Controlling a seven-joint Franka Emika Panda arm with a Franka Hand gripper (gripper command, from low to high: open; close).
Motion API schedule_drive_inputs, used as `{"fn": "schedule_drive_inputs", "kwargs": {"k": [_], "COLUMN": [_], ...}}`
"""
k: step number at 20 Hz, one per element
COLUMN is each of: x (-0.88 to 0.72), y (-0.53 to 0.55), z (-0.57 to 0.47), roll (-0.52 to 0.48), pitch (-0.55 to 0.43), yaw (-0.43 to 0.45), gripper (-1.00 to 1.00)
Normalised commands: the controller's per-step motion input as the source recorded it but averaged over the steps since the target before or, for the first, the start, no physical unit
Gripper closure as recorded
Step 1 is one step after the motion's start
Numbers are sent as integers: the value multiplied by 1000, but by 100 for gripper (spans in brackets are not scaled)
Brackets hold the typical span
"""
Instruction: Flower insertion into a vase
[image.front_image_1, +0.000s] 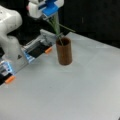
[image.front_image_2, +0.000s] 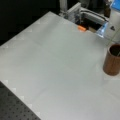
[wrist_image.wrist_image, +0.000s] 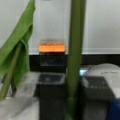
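Green flower stem (image.front_image_1: 56, 27) still sticks out over the brown vase (image.front_image_1: 64, 51) at upper centre, its top gripped by the claw (image.front_image_1: 51, 15), so insertion remains.

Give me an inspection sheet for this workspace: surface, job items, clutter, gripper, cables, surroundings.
Surface: pale grey table, bare apart from the vase.
Job's things: dark brown vase stands upright, also at a front view's right edge. Green flower stem runs from the gripper out above the vase mouth; the wrist view shows the stem and a leaf.
Clutter: nothing seen on the table.
Gripper: gripper with blue parts, above the vase, at the stem's upper end.
Cables: nothing seen.
Surroundings: metal fixture with orange tabs behind the vase; dark backdrop.
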Motion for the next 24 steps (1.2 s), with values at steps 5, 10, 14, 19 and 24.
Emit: {"fn": "schedule_drive_inputs", "kwargs": {"k": [5,10,14,19,24], "x": [-254,-272,-107,227,435], "y": [163,77,8,-14,33], "z": [-92,27,103,106,114], "roll": [91,85,68,72,48], "pitch": [-62,107,456,602,618], "yaw": [-144,-122,-89,-42,8], "gripper": [100,100,100,100,100]}}
